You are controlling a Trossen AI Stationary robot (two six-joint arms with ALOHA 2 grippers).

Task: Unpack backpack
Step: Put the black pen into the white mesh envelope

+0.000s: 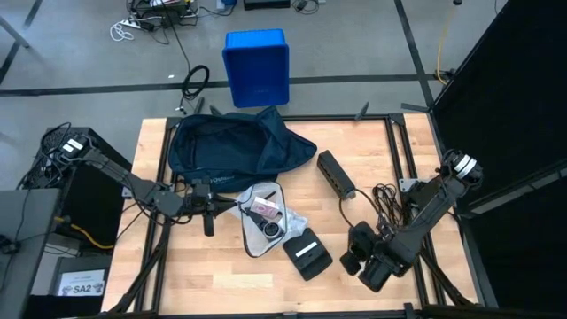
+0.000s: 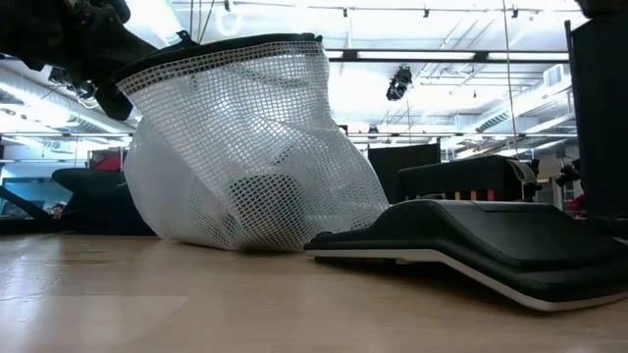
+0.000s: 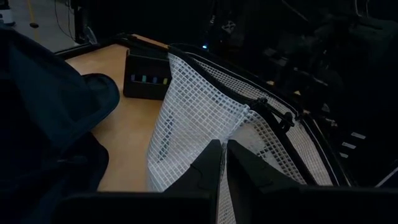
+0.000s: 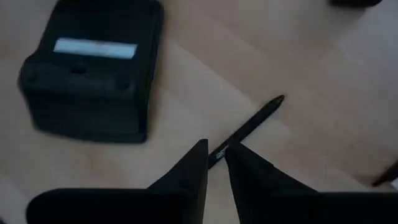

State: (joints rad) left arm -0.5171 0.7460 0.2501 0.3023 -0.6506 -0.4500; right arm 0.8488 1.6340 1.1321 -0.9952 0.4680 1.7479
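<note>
Fingers of the left gripper (image 3: 219, 163) are pressed together on the dark-trimmed rim of a white mesh pouch (image 3: 205, 118), pinching its edge so the pouch stands up off the counter (image 1: 204, 275); in the low view the mesh rises tall with its rim lifted toward the upper left of the frame. This looks like a way to hold the pouch up while its contents are dealt with. In the high view the pouch sits at centre frame, with small items showing inside it.

Fingers of the right gripper (image 4: 214, 160) stand nearly closed over the lower end of a slim black pen (image 4: 249, 127) lying on the wood; whether they truly grip it I cannot tell. A black boxy device (image 4: 93, 68) lies near the pen, toward the upper left of the right wrist view. In the high view this gripper is at lower right of the counter.

Just behind the left fingers, the backpack (image 1: 226, 146) lies slumped in the upper-left part of the counter, its open mouth facing up. It lies well apart from the right fingers. A black bar-shaped object (image 1: 336, 174) rests right of the backpack, and a blue bin (image 1: 257, 66) stands on the floor beyond the counter.
</note>
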